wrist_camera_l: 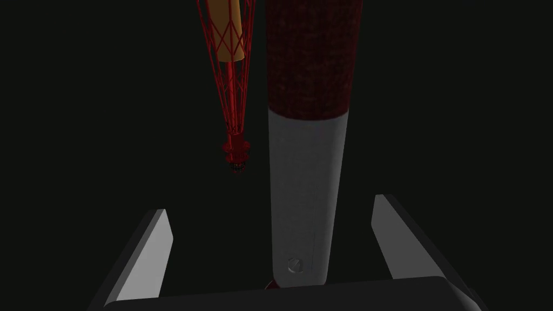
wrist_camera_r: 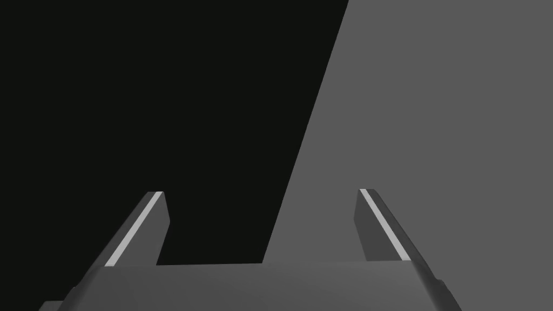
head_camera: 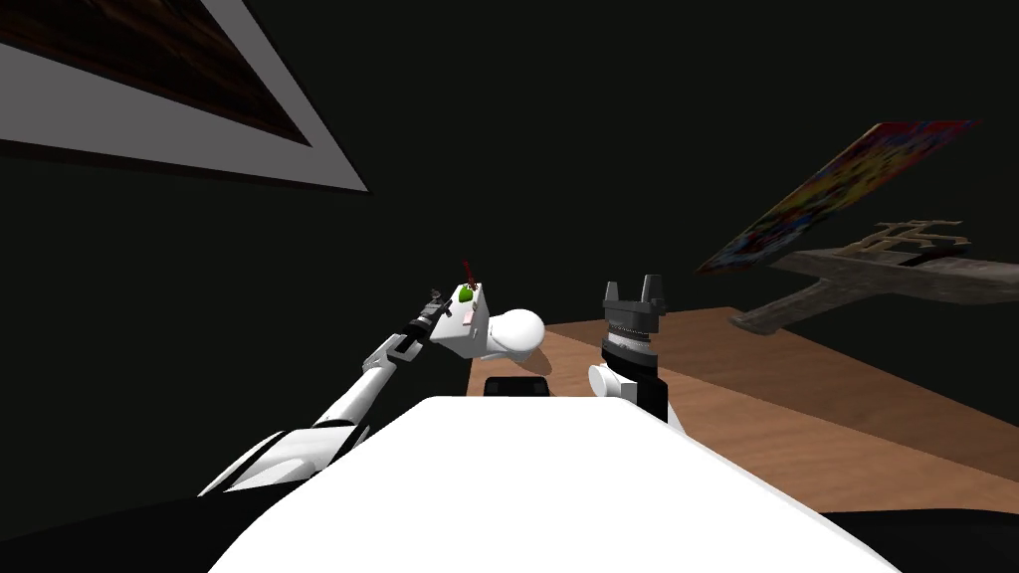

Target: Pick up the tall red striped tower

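The red lattice tower point(head_camera: 468, 273) rises thin and small from the top of a white block-shaped thing point(head_camera: 460, 328), which sits right under the tower with a green blob point(head_camera: 465, 294) at the tower's foot. The left gripper point(head_camera: 435, 301) reaches out on a stretched arm and hangs just beside the tower. In the left wrist view the tower point(wrist_camera_l: 236, 147) shows a red open mesh around an orange core, narrowing to a small knobbed tip that points toward the left gripper point(wrist_camera_l: 270, 205). A long bar point(wrist_camera_l: 305, 178), grey at its near end and dark red farther on, runs just beside the tower. It is the bar, not the tower, that lies between the fingers point(wrist_camera_l: 148, 254), which stand spread wide and touch neither. The right gripper point(head_camera: 631, 286) points upward, well apart from the tower, its fingers point(wrist_camera_r: 386, 227) spread with nothing between them.
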Motion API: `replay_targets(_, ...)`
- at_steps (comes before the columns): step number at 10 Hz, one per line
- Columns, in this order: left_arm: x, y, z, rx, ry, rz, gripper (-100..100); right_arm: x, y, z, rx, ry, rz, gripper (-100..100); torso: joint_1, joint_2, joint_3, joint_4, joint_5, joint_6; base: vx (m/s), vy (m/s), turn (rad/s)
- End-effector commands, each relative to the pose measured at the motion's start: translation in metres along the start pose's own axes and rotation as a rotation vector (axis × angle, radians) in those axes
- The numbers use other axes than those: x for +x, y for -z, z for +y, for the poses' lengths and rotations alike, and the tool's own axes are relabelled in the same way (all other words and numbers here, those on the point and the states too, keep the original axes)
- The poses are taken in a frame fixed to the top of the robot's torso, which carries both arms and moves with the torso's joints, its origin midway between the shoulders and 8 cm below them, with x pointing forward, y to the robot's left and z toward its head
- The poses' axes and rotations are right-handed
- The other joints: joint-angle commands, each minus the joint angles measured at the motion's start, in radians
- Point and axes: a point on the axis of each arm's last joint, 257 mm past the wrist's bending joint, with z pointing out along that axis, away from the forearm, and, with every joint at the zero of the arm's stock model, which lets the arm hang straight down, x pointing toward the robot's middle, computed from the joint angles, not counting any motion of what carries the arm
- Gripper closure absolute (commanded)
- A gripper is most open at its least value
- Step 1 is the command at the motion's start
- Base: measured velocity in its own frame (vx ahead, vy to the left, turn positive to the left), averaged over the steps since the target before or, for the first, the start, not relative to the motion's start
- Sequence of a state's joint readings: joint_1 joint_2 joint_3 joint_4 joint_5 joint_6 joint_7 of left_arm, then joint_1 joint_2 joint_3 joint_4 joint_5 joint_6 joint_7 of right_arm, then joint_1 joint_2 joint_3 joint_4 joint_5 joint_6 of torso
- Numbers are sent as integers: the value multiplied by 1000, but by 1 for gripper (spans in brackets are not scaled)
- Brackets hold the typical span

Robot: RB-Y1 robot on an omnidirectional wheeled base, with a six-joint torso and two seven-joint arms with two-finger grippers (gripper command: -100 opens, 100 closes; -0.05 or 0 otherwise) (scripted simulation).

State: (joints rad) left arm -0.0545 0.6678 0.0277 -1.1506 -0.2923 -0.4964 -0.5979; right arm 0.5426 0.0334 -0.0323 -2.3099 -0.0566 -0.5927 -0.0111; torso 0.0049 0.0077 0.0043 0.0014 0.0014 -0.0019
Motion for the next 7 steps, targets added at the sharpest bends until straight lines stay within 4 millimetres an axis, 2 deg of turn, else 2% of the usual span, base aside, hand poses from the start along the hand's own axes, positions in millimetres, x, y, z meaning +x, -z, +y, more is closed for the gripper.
replay_targets(1, 3, 0, 16, -38, 7, 11, -100, 0, 0, 0, 0, 0, 0, 0, 0, 0, 0, 0, 0, 0, -110, -11, -153)
replay_targets(2, -12, -10, 28, -56, -15, -13, -100, 0, 0, 0, 0, 0, 0, 0, 2, -1, 0, 0, 0, -1, -143, -10, -302)
replay_targets(3, -13, -10, 30, -62, 0, -18, -100, 0, 0, 0, 0, 0, 0, 0, 1, 1, 0, 0, 0, 0, -118, -1, -151)
replay_targets(4, 0, -4, 41, -85, 5, 8, -100, 0, 0, 0, 0, 0, 0, 0, 3, -1, 0, 0, 1, -1, -43, 4, 14)
replay_targets(5, -19, -15, 52, -104, -10, -25, -100, 0, 0, 0, 0, 0, 0, 0, 3, -4, -2, -1, 1, -2, -98, -27, -256)
replay_targets(7, -5, -7, 65, -135, 2, 2, -100, 0, 0, 0, 0, 0, 0, 0, 2, -2, -1, 0, 1, -1, -72, -2, -87)
